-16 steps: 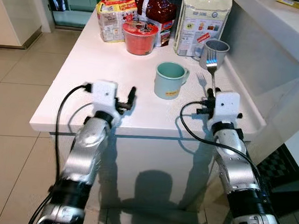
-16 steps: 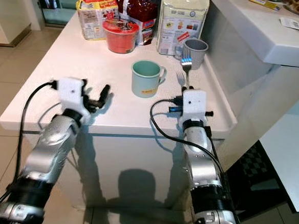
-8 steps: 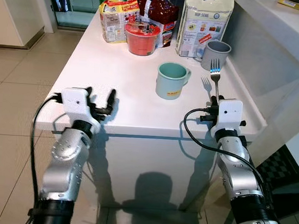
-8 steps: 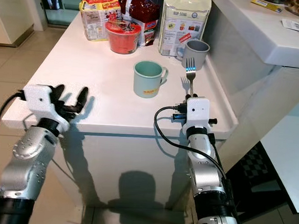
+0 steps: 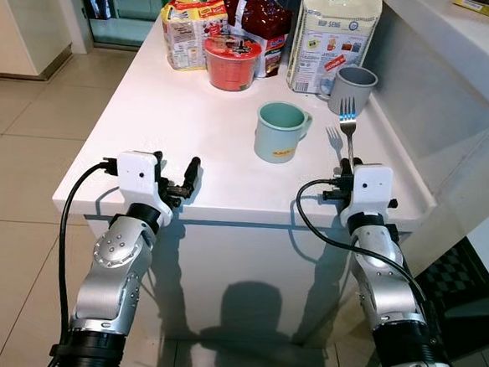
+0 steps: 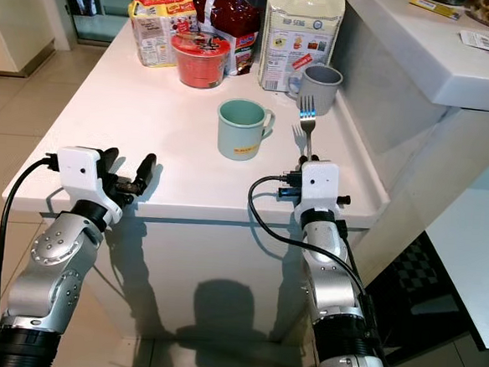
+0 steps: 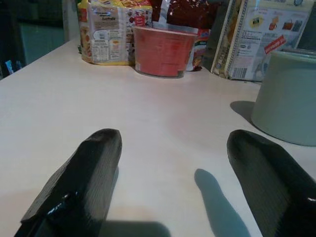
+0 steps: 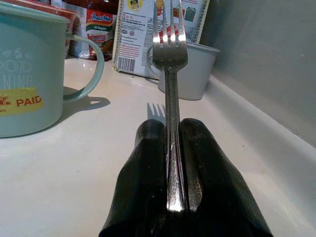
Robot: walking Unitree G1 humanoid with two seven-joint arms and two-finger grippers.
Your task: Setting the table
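White table bearing a green mug; behind the mug, a grey cup, red bowl and food packets

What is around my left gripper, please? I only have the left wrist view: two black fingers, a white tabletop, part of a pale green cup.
Observer: That cup is a mint green mug standing upright, its handle toward the robot's right.
Operator: Thank you. What is the right arm doing?
Observer: The right gripper is shut on a fork, tines pointing away from the robot.
Operator: Where is that fork relative to the mug?
Observer: It is to the mug's right, apart from it, near a grey cup by the table's right edge.
Operator: And my left gripper?
Observer: The left gripper is open at the near edge of the table, holding nothing.
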